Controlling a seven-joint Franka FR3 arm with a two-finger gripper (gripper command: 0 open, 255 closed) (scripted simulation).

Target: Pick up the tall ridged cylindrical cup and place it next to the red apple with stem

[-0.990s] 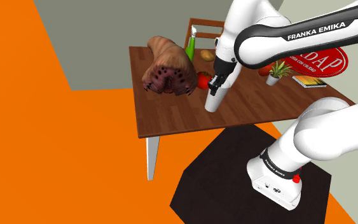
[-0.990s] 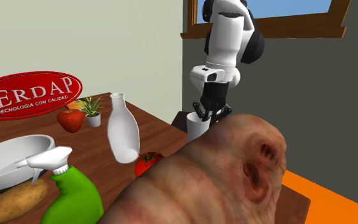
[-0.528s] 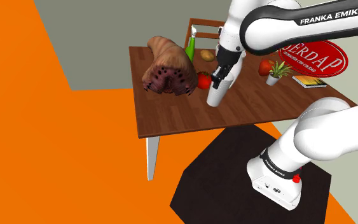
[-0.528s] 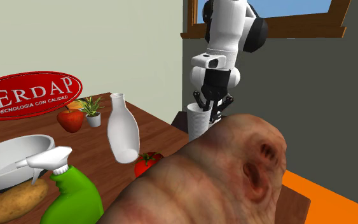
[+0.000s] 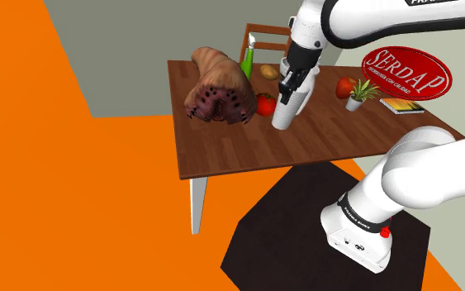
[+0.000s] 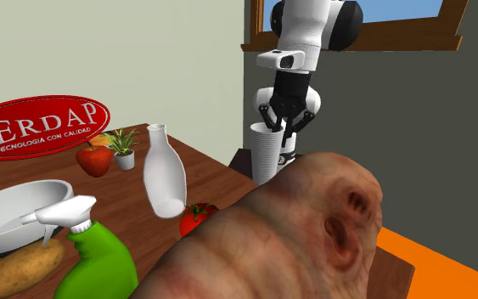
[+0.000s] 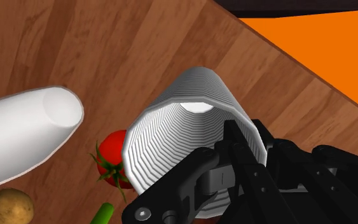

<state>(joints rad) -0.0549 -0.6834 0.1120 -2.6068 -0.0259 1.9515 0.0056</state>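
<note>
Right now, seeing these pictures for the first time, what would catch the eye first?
A huge brown fleshy creature figure sprawls on the wooden table, toward the shoulder view's left. Beside it, the black pincer grips a white ridged cup by the rim.

arm (image 5: 424,169): elbow high | tool (image 6: 281,126): pointing down, clamped on cup (image 6: 267,157) rim

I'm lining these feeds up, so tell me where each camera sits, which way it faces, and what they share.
Shoulder view: beside and behind the stand, looking down over the table; stand and arm show.
Second exterior view: low across the table, facing the arm; its upper links and gripper show.
Wrist view: on the hand, looking into the ridged cup; black fingers show.
Shared: all three show the cup in the gripper.
</note>
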